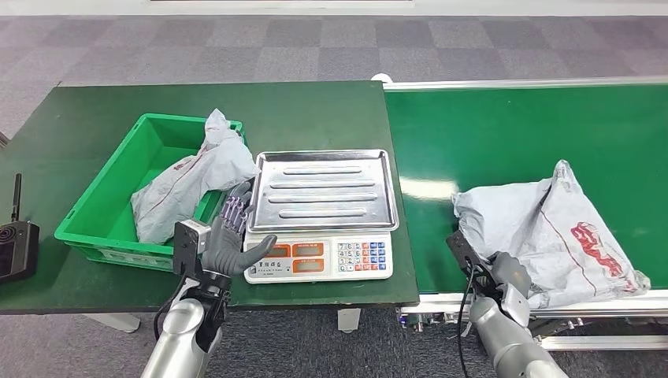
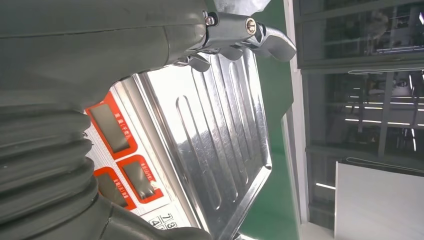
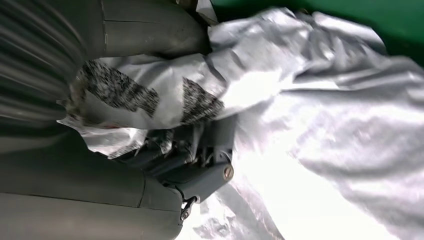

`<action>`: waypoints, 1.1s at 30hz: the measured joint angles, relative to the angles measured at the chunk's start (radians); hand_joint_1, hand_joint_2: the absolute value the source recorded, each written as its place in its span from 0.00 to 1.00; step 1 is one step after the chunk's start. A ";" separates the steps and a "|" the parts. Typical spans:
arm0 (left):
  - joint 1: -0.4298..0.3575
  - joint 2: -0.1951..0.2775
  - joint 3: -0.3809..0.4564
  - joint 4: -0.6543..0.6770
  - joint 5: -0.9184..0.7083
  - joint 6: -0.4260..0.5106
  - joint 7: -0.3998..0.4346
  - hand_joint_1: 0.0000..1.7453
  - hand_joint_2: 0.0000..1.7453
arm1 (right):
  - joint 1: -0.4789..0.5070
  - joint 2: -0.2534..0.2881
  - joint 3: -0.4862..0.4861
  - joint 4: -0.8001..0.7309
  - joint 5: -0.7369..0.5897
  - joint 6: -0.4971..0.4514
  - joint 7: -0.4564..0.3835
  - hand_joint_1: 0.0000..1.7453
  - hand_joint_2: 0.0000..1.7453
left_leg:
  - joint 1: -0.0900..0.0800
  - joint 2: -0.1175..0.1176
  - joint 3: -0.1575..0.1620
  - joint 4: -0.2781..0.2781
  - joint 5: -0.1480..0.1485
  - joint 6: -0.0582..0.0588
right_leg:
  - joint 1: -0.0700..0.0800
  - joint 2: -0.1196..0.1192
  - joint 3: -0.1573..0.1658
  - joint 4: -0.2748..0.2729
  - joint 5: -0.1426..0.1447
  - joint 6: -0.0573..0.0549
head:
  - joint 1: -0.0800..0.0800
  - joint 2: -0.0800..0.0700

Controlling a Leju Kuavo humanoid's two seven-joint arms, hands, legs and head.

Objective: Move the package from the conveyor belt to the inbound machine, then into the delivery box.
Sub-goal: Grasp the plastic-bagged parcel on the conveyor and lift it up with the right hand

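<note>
The green conveyor belt (image 1: 512, 134) fills the right, the dark green surface (image 1: 87, 134) the left, grey carpet beyond. The grey package (image 1: 551, 236) lies on the belt's near edge, long axis running left to right. The right hand (image 1: 508, 276) pinches its near-left corner, fingers (image 3: 200, 170) closed on the plastic. The left hand (image 1: 232, 236) rests spread beside the scale (image 1: 323, 213), near a green bin (image 1: 110, 197) holding another bag (image 1: 193, 177).

Head view: set high on the robot, faced forward and down over the green table (image 1: 94, 134) and conveyor belt (image 1: 512, 126). Left wrist view: close behind the left hand (image 2: 100, 45), turned sideways, very near the scale (image 2: 210, 150), which the head view shared. Right wrist view: pressed close on the grey package (image 3: 325, 115), likewise shared with the head view.
</note>
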 joint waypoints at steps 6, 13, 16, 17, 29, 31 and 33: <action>0.001 0.000 0.000 -0.002 -0.003 0.003 -0.001 0.00 1.00 | 0.000 0.017 -0.008 -0.010 -0.041 -0.111 -0.151 1.00 1.00 | 0.000 0.000 -0.003 0.000 0.000 0.000 | 0.000 0.001 -0.003 0.000 0.000 0.000 | 0.000 0.000; 0.001 0.000 0.000 -0.001 -0.012 0.005 -0.017 0.00 1.00 | -0.005 0.056 0.013 -0.146 -0.105 -0.163 -0.305 1.00 1.00 | 0.000 0.000 -0.004 0.000 0.000 0.000 | 0.000 0.000 -0.004 0.000 0.000 0.000 | 0.000 0.000; -0.001 0.000 0.000 0.003 -0.015 0.006 -0.025 0.00 1.00 | -0.006 0.061 0.062 -0.251 -0.135 -0.147 -0.315 1.00 1.00 | 0.000 0.000 -0.004 0.000 0.000 0.000 | -0.001 0.000 -0.004 0.000 0.000 0.000 | 0.000 0.000; -0.002 0.000 0.000 0.005 -0.015 0.006 -0.027 0.00 1.00 | -0.006 0.061 0.084 -0.284 -0.140 -0.142 -0.312 1.00 1.00 | 0.000 0.000 -0.004 0.000 0.000 0.000 | -0.001 0.001 -0.005 0.000 0.000 0.000 | 0.000 0.000; -0.023 0.002 0.000 0.018 -0.041 0.033 -0.058 0.00 1.00 | -0.019 0.074 0.327 -0.460 -0.136 -0.081 -0.285 1.00 1.00 | 0.000 0.001 -0.005 0.000 0.000 0.000 | 0.000 0.002 -0.006 0.000 0.000 -0.001 | 0.000 0.000; -0.029 0.003 0.000 0.020 -0.044 0.036 -0.059 0.00 1.00 | -0.024 0.085 0.361 -0.463 -0.134 -0.080 -0.285 1.00 1.00 | 0.000 0.001 -0.005 0.000 0.000 0.000 | 0.001 0.002 -0.006 0.001 0.000 -0.001 | 0.000 0.000; -0.032 0.004 0.000 0.023 -0.048 0.039 -0.062 0.00 1.00 | -0.030 0.098 0.392 -0.465 -0.134 -0.071 -0.292 1.00 1.00 | 0.000 0.001 -0.006 0.000 0.000 -0.001 | 0.001 0.002 -0.006 0.001 0.000 -0.001 | 0.000 0.000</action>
